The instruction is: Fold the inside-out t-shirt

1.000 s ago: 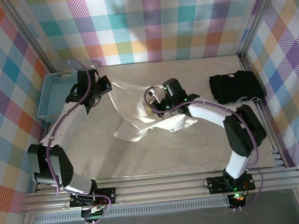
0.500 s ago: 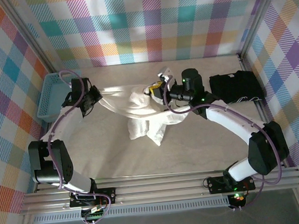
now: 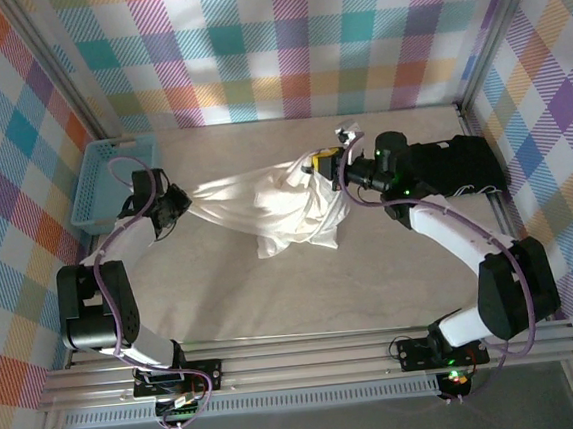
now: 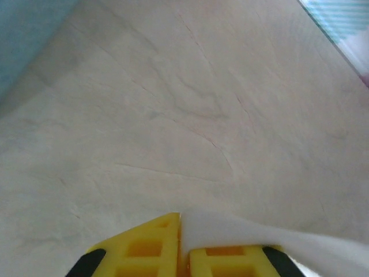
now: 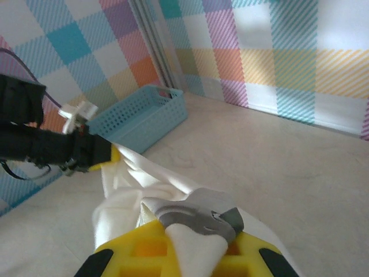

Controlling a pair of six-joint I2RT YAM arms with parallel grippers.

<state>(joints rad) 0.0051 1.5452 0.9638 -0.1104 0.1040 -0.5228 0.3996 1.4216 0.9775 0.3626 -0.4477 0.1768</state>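
Pulled wider than before, the wrinkled white fabric t-shirt [image 3: 271,211] hangs stretched; left gripper [image 4: 181,231] and right gripper [image 5: 193,245] pinch it; tension may pull the left edge free.

- T-shirt [image 3: 265,201]: thin white cloth, faint sheen, heavily creased.
- Worktop [image 3: 274,296]: pale beige, smooth, matt, with faint veining.
- Basket [image 3: 90,171]: light blue plastic with lattice walls.
- Folded garment [image 3: 463,164]: black cloth, matt.
- Jaws: yellow moulded plastic, matt.
- Frame rails [image 3: 309,358]: silver metal, grooved, dull shine.
- Walls [image 3: 282,44]: multicoloured check print, flat, matt.
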